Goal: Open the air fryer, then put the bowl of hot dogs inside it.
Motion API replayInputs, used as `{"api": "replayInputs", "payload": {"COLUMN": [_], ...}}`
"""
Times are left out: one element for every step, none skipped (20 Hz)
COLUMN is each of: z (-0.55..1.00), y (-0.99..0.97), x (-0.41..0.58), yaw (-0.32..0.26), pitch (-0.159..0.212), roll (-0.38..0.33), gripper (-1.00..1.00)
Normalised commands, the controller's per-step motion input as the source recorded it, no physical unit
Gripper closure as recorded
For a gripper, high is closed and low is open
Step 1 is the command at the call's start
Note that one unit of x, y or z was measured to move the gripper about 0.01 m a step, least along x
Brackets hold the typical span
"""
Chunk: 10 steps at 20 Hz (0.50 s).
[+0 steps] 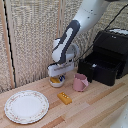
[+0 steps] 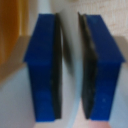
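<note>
gripper (image 1: 58, 75) clamped on the bowl (image 1: 56, 81) rim, hiding only its back part; hot dogs (image 1: 53, 79) plainly visible; wrist view blurred.

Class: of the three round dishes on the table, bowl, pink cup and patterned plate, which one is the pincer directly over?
The white bowl holding yellow-orange food: the pincer sits right above it. The pink cup and patterned plate stand apart.

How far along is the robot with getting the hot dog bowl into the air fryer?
Done: the air fryer drawer is pulled out and open. In hand: the gripper sits right over the bowl of hot dogs; the wrist view shows the blue fingers close on a thin white edge, likely its rim. Left: lift the bowl and set it in the drawer.
</note>
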Motion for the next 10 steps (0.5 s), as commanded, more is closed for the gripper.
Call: {"api": "replayInputs", "payload": {"z": [0.47, 0.45, 0.44, 0.43, 0.47, 0.54, 0.74, 0.74, 0.76, 0.81], "y": [0.0, 0.0, -0.05, -0.06, -0.05, -0.08, -0.15, -0.15, -0.16, -0.19], "x": [-0.189, -0.166, -0.117, -0.066, -0.029, 0.0, 0.0, 0.0, 0.0, 0.0], "yaw": [0.0, 0.0, 0.0, 0.015, 0.024, 0.02, 0.009, 0.012, 0.001, 0.0], "pitch": [-0.077, -0.066, -0.058, -0.042, -0.033, 0.0, 0.0, 0.0, 0.0, 0.0], "roll": [0.1, 0.091, 0.086, 0.093, 0.101, 0.126, 0.163, 0.17, 0.162, 0.145], "gripper": [1.0, 1.0, 1.0, 1.0, 1.0, 1.0, 1.0, 1.0, 1.0, 1.0]}}
